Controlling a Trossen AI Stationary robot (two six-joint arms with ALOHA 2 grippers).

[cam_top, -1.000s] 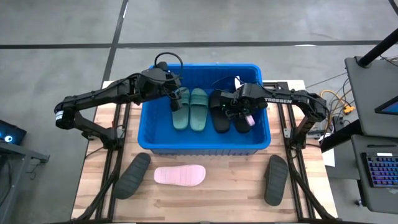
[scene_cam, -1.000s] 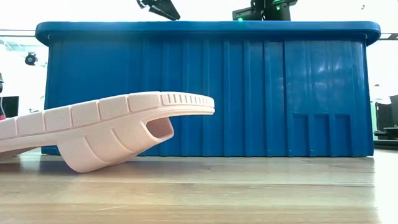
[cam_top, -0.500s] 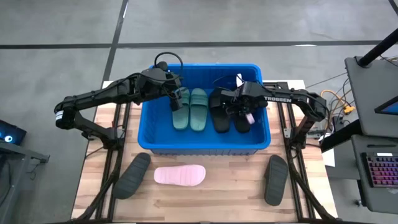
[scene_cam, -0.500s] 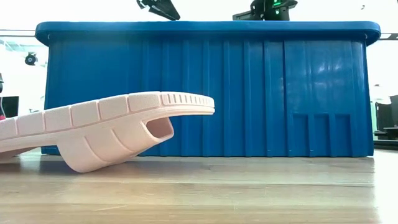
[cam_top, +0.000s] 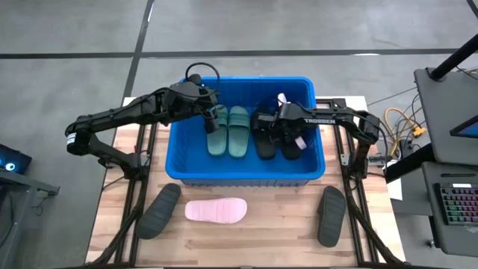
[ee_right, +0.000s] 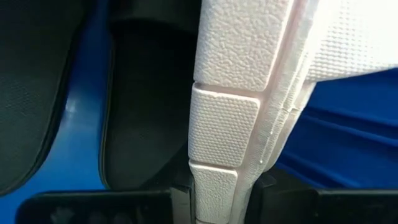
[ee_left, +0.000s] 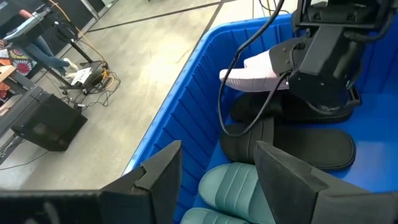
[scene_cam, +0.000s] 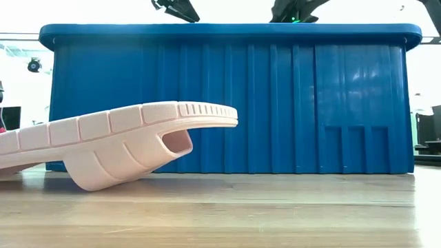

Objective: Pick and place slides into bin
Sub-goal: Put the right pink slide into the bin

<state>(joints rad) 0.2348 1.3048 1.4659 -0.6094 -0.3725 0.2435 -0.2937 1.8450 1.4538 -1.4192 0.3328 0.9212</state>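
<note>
Bin [cam_top: 246,177] floor crowded with green pair [cam_top: 228,131] and black pair [cam_top: 275,138], open wood [cam_top: 280,220] in front

Floor [cam_top: 67,45]: grey concrete, crossed by dark seam lines.
Desk [cam_top: 254,239]: pale wooden planks on a black metal frame, set in the middle of the floor.
Right side: a dark stand [cam_top: 448,97] holding a keyboard [cam_top: 457,205], with a tangle of orange and yellow cables [cam_top: 403,123] beside it.
Left side: a dark device with a blue light [cam_top: 9,161].
Light: bright white glare in the room beyond the desk's far edge.
</note>
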